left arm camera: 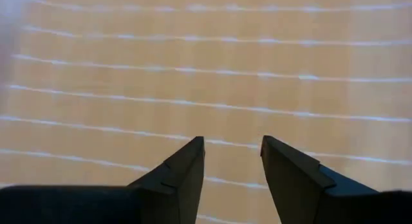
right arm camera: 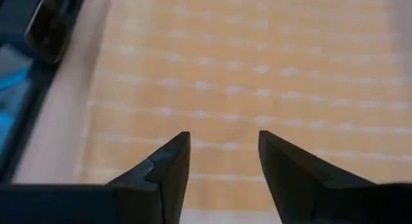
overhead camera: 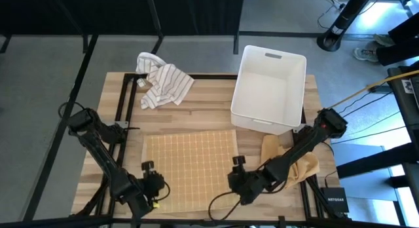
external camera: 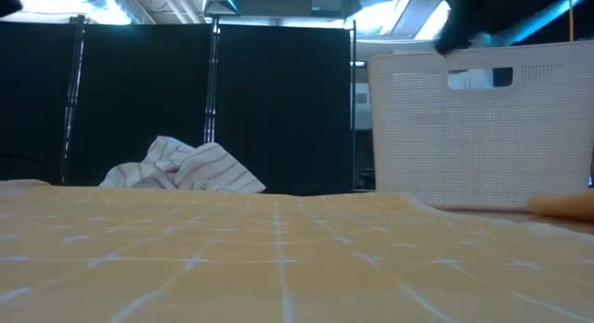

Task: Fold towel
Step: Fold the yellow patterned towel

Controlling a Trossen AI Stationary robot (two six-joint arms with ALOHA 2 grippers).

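The orange checked towel [overhead camera: 190, 169] lay spread flat on the wooden counter [overhead camera: 203, 113], between the two arms and in front of the white bin [overhead camera: 270, 89]. The left tool [overhead camera: 152, 185] stood at the towel's near left corner with its fingers parted over the cloth and nothing between them. The right tool [overhead camera: 239, 179] stood at the near right corner, likewise released and empty. The step in hand looked like taking both near corners at once, and doing it well would have meant lowering each tool until one finger slid under the hem, closing on a single layer only, then lifting both evenly so the fold line stayed straight. The fingertips were not yet touching the fabric. The striped cloth [overhead camera: 162, 82] at the far left and the folded orange cloth [overhead camera: 291, 159] beside the right arm lay clear of the work.
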